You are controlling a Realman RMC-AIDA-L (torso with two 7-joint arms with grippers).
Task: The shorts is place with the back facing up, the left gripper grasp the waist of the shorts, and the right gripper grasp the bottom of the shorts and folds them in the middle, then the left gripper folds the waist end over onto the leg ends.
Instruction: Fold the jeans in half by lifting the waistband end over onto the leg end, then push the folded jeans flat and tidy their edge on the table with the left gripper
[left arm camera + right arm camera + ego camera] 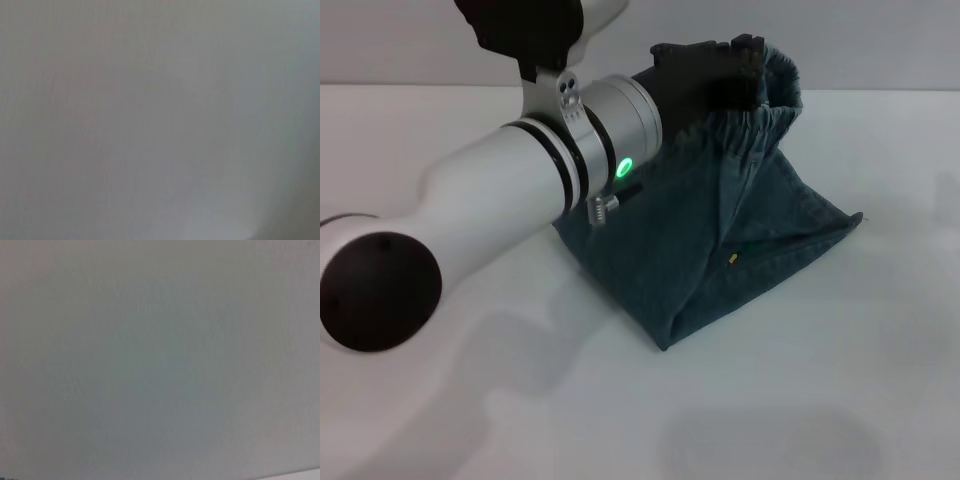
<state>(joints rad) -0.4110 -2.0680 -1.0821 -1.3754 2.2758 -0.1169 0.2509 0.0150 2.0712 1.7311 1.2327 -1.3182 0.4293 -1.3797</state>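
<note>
You have open counter (840, 400) in front of and to the right of the raised denim shorts (720, 250), while the left arm (510, 190) stretches across the left side and its hand (745, 65), clamped on the lifted waistband, blocks any approach from above there.

Blue denim shorts (720, 240); white table (820, 400); black left gripper (735, 65).

You get soft, even overhead light on the surface (840, 400). Faint shadows pool beneath the arm (500, 190). Both wrist views show you featureless grey.
</note>
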